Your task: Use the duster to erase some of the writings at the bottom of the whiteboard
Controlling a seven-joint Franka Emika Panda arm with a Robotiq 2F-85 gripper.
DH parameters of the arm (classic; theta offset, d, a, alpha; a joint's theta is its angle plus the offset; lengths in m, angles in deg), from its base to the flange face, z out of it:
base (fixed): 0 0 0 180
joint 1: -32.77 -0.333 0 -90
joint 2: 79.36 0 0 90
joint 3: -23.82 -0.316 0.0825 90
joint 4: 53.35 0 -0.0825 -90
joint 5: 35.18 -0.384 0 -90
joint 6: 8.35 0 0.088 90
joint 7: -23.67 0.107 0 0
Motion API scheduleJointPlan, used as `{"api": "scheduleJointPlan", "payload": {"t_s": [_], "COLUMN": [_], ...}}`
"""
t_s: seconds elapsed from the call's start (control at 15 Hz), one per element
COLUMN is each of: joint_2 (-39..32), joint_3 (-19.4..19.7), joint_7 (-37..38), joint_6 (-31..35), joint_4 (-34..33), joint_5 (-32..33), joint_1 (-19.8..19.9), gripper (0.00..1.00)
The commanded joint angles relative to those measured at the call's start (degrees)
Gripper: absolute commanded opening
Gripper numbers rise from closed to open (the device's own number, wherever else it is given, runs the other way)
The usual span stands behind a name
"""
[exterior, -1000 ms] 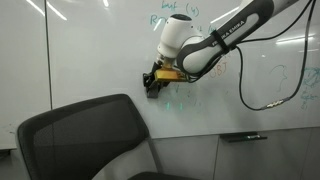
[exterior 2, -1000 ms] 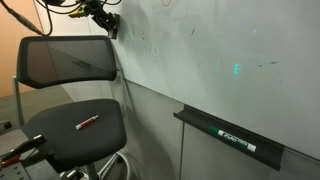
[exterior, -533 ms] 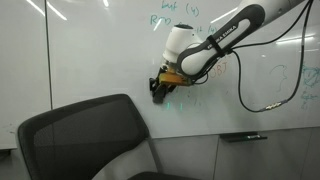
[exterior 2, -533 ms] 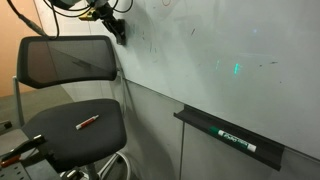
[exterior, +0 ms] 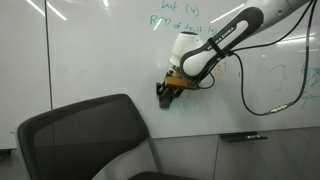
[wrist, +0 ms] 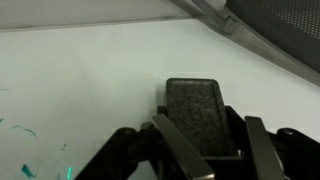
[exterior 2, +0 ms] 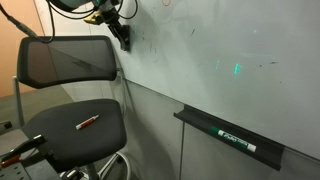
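Gripper: the gripper [exterior: 165,90] sits mid-frame in an exterior view, with its fingers [wrist: 175,145] clenched on the duster [wrist: 198,112].
Duster: a dark block with a grainy face. It is held between the two fingers in the lower centre of the wrist view and lies against the whiteboard [wrist: 90,70].
Whiteboard: glossy white, it fills most of both exterior views. Bare board runs to the left of the gripper.
Writings: faint teal strokes [wrist: 25,165] show in the lower left corner of the wrist view, apart from the duster. More pale teal marks [exterior: 185,100] lie just right of the gripper.
Larger writing: green lines of words [exterior: 175,12] sit at the upper centre, above the arm [exterior: 205,55]. They are only partly readable.
Tray: a narrow dark tray [exterior 2: 200,122] is fixed below the board at lower right and holds a marker [exterior 2: 238,141]. Its green label is too small to read.
Chair: a black mesh chair [exterior 2: 65,65] stands at the left, with its backrest close below the gripper.
Chair seat: a red pen [exterior 2: 88,123] lies on it.
Cable: a black cable [exterior: 243,90] hangs in a loop from the arm, right of the gripper and in front of the board.
Open room: the board is clear between the gripper and the tray.
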Motion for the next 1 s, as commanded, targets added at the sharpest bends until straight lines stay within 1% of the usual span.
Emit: {"api": "scheduleJointPlan", "payload": {"t_s": [0.0,0.33,0.47,0.67,0.93], "joint_2": [0.9,3.1,4.4,6.9,9.3], "joint_3": [3.1,5.7,7.2,9.3,11.2], "joint_7": [0.9,4.7,7.8,14.0,21.0], "joint_6": [2.0,3.4,4.0,4.8,4.5], "joint_4": [1.2,5.0,6.6,9.5,11.4], "joint_5": [0.7,2.2,4.1,9.4,15.9], "joint_1": [1.2,2.3,2.1,2.1,2.1], "gripper": [0.33,0.33,0.33,0.33,0.33]}}
